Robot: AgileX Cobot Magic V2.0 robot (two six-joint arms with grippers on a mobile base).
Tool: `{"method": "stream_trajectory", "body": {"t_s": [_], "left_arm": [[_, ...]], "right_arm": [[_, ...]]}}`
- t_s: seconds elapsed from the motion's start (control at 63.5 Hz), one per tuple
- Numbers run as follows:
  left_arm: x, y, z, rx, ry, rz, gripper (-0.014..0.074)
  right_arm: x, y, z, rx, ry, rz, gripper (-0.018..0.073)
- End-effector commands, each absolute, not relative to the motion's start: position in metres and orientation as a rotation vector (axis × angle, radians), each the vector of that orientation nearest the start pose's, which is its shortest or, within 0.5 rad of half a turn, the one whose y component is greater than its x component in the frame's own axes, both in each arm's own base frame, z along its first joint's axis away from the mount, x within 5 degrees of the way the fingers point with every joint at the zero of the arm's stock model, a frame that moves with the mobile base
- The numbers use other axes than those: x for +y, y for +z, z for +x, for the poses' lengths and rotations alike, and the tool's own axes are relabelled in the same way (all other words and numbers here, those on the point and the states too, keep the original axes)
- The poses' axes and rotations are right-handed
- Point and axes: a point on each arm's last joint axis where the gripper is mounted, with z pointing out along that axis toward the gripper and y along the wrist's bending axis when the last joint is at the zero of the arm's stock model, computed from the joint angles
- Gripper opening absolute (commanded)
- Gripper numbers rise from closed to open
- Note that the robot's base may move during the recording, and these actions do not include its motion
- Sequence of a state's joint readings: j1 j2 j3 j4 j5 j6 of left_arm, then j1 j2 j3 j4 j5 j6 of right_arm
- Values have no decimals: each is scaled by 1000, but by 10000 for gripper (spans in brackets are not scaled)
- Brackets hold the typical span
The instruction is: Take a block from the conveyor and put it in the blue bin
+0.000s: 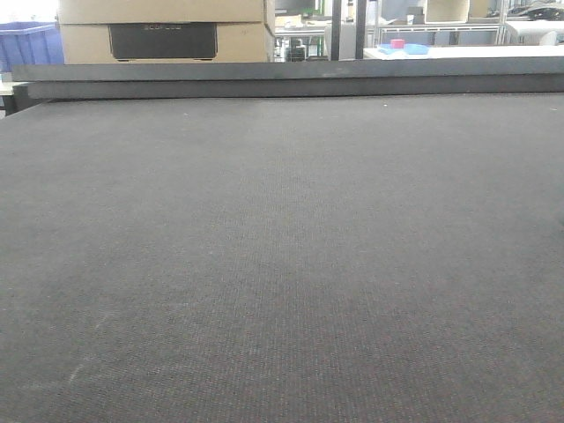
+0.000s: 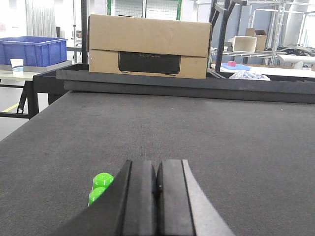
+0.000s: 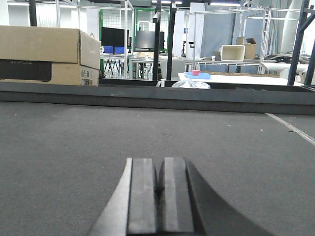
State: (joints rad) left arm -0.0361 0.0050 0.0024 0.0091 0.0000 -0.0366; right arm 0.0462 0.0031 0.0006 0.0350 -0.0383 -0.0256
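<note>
Left wrist: green block (image 2: 100,188) low-left beside closed left tool (image 2: 157,172).

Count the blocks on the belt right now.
1. A green block lies on the conveyor, just left of the left gripper, partly hidden behind it. Other views show none; more could be hidden.

The wide, flat, dark grey woven conveyor belt (image 1: 282,264) lies open across nearly its whole surface. Its dark raised rail (image 1: 291,81) bars the far edge, and a large brown cardboard box (image 2: 147,46) stands just behind it. A small bright green studded block (image 2: 101,187) sits just left of the left pincer (image 2: 156,196).
</note>
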Motion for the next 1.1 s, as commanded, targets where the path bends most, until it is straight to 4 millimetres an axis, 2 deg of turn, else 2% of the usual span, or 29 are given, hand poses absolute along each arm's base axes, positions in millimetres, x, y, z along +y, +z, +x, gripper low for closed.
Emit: {"method": "stream_trajectory", "body": {"t_s": [0.0, 0.205, 0.346, 0.409, 0.535, 0.646, 0.724, 0.85, 0.929, 1.086], "left_arm": [[-2, 216, 56, 1447, -49, 6, -111], [-2, 224, 54, 1362, -51, 6, -111], [-2, 224, 55, 1364, -58, -2, -111], [-2, 233, 53, 1348, -58, -2, -111], [-1, 262, 45, 1341, -54, 2, -111], [-1, 292, 38, 1312, -46, 7, -111], [-1, 318, 37, 1296, -47, 6, -111], [-1, 356, 46, 1360, -45, 6, -111], [-1, 378, 52, 1442, -42, 6, -111], [-1, 408, 75, 1659, -18, 9, -111]], "right_arm": [[2, 219, 55, 1424, 43, -22, -167], [2, 221, 55, 1396, 42, -21, -167], [2, 233, 52, 1263, 41, -15, -167], [1, 237, 51, 1244, 41, -14, -167], [1, 270, 42, 1180, 43, -14, -167], [1, 310, 27, 1085, 45, -14, -167], [1, 335, 23, 1089, 46, -15, -167], [1, 367, 26, 1164, 48, -21, -167], [2, 383, 31, 1273, 50, -27, -167], [4, 409, 48, 1514, 52, -41, -167]]}}
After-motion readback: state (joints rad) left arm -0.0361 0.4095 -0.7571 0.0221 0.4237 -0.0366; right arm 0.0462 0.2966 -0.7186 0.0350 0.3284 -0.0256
